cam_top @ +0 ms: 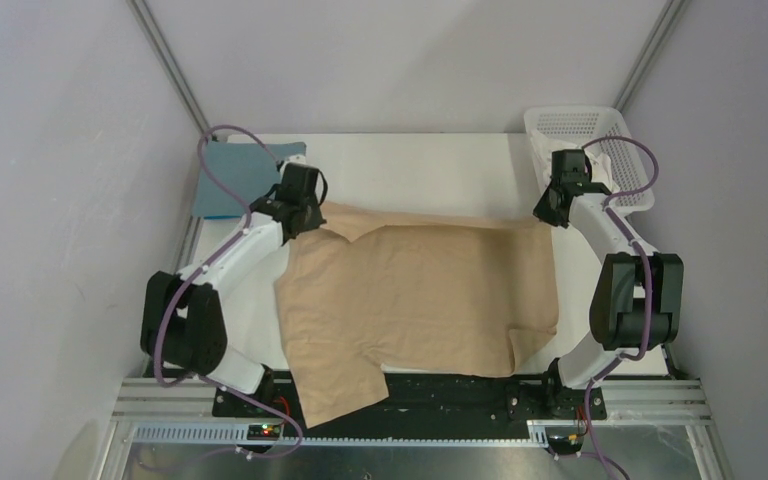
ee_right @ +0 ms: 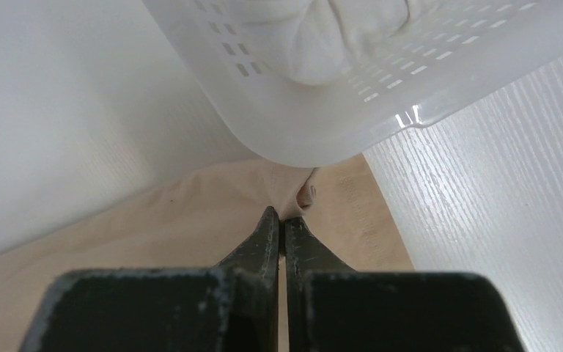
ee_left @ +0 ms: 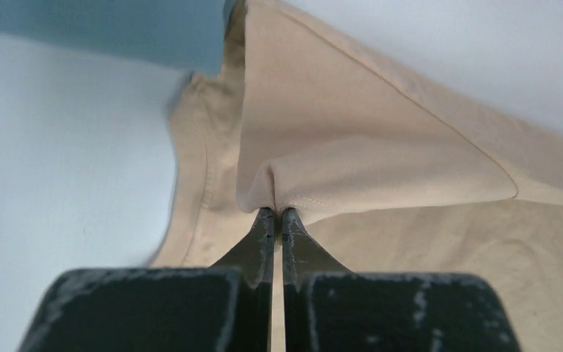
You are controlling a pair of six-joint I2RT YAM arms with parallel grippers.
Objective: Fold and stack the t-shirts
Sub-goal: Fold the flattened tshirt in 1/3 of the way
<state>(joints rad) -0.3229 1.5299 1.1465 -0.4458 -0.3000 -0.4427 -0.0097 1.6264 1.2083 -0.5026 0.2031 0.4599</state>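
A white tabletop [cam_top: 410, 170] sat inside a pale-walled enclosure with metal framing. The tan t-shirt [cam_top: 430, 290] lay spread across its middle, mostly flat. One near corner hung over the front edge and a small flap was turned up on the near right.

The left jaws were closed on a pinched fold of hem at the shirt's far left corner, lifting that cloth into a soft peak. The right jaws were closed on the far right corner, pinching a small tuck of fabric just beside the basket [cam_top: 570, 122].

The cloth looked light, limp and thin. It would likely sag and crease between two grip points, and it would drag rather than slide cleanly. Seamed hems and corners seemed the firmest places to hold, since the stitching gives the jaws something to bite.

The teal t-shirt [cam_top: 225, 180] lay at the tabletop's far left corner, partly behind the left arm. Some white cloth [ee_right: 337, 37] showed inside the basket.
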